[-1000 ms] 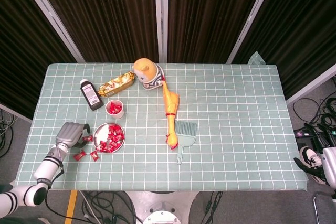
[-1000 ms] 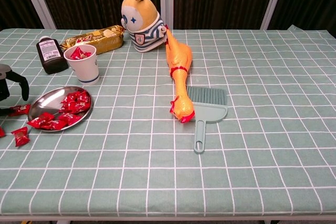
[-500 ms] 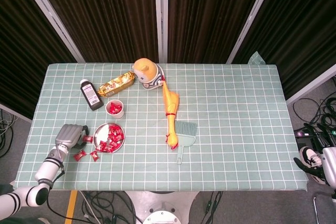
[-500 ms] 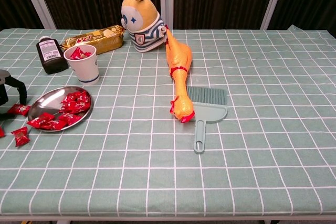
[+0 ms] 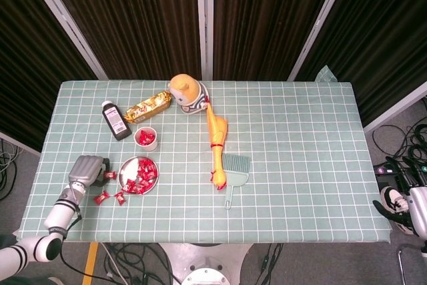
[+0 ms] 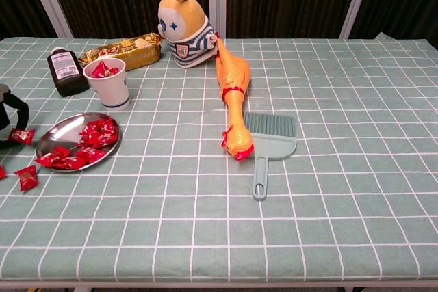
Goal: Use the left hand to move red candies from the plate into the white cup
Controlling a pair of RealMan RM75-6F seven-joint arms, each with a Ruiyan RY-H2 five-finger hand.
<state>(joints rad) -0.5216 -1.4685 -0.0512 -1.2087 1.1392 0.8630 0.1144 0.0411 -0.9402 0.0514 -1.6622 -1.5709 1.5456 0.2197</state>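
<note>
The left hand [image 5: 85,170] sat at the left side of the tabletop [image 5: 300,158], just beside the plate [image 5: 127,167], with a red candy [image 6: 21,135] pinched at its fingertips; the chest view showed that candy lifted slightly off the cloth against the dark fingers at the frame's left edge. The plate held a pile of red candies [image 5: 145,173], mostly on its right half. Two loose candies [image 5: 110,197] lay on the cloth in front of the plate, off the rim. The white cup [image 5: 146,138] stood upright just behind the plate, already holding some red candies, with the dark bottle [image 5: 116,120] close on its left and the gold packet [image 5: 148,106] behind. Judgement: the step in hand was the carry to the cup. To do it well, keep the pinch firm, raise the hand clear of the plate rim and above the cup lip, approach from the plate side so the bottle is not clipped, and release only when the candy is centred over the opening. The cup looks light and could tip if nudged. The right hand [image 5: 393,203] rested off the tabletop at far right; whether its fingers were spread or curled I could not tell.
</note>
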